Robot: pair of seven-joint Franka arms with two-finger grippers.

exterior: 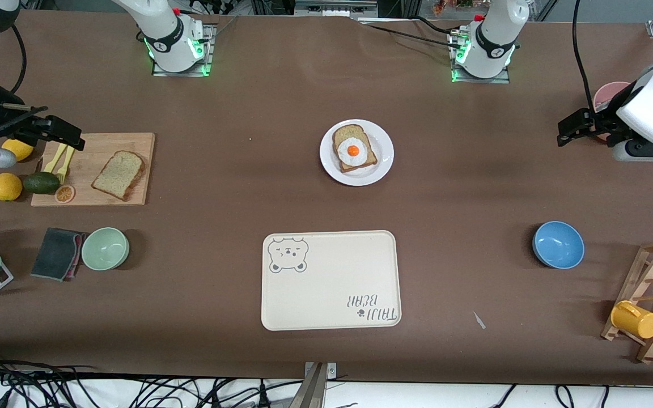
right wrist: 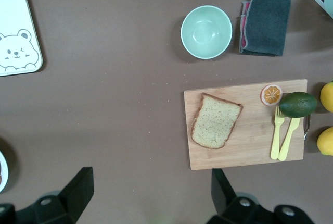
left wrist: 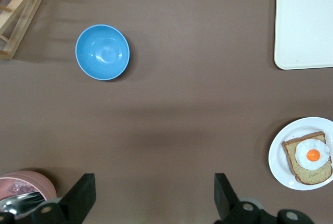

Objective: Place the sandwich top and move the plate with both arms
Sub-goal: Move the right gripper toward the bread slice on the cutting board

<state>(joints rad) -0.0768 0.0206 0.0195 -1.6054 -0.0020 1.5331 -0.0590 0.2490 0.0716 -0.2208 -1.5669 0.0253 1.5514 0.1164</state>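
The sandwich top [exterior: 119, 174], a plain speckled bread slice, lies flat on a wooden cutting board [exterior: 134, 153] toward the right arm's end of the table; the right wrist view shows it too [right wrist: 216, 120]. The white plate [exterior: 386, 154] sits mid-table and carries a bread slice with a fried egg [exterior: 353, 149]; the plate [left wrist: 278, 168] also shows in the left wrist view. My right gripper [exterior: 71, 136] hangs open and empty over bare table beside the cutting board's inner end. My left gripper [exterior: 565, 133] hangs open and empty over bare table at the left arm's end.
A cream bear tray [exterior: 332, 283] lies nearer the camera than the plate. A blue bowl [exterior: 558, 245], a wooden rack with a yellow mug [exterior: 635, 319] and a pink container [exterior: 607, 93] are at the left arm's end. A green bowl [exterior: 105, 248], grey cloth [exterior: 57, 253] and lemons surround the board; the avocado and a yellow fork and knife lie on it.
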